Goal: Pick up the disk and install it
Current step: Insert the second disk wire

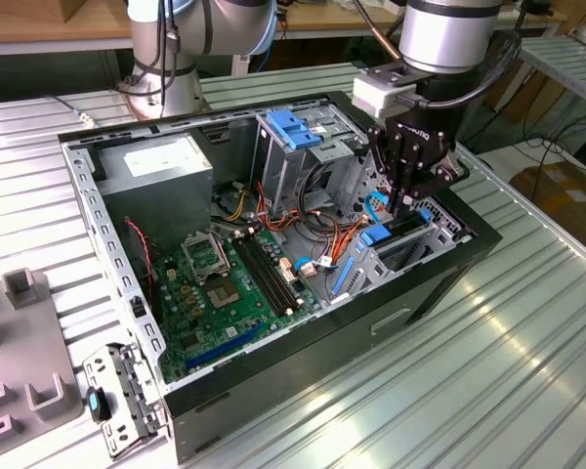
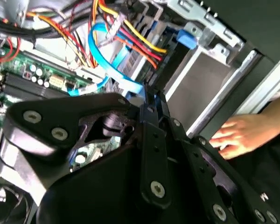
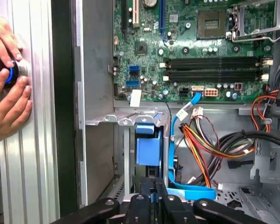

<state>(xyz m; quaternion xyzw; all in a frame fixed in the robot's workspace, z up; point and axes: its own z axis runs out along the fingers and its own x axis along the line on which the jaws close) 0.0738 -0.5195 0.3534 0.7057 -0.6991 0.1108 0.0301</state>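
The disk sits on edge in the drive cage at the exterior view's right side of the open computer case, its bright blue rail ends showing. In the first wrist view its blue rail lies in the cage slot just ahead of the fingertips. My gripper reaches down onto the disk from above. The fingers stand close together with a sliver of blue between them in the first wrist view.
A blue flat cable and orange-yellow wire bundles run beside the cage. The motherboard, grey power-supply box and light-blue latch plate fill the case. A person's hand rests on a device outside the case wall.
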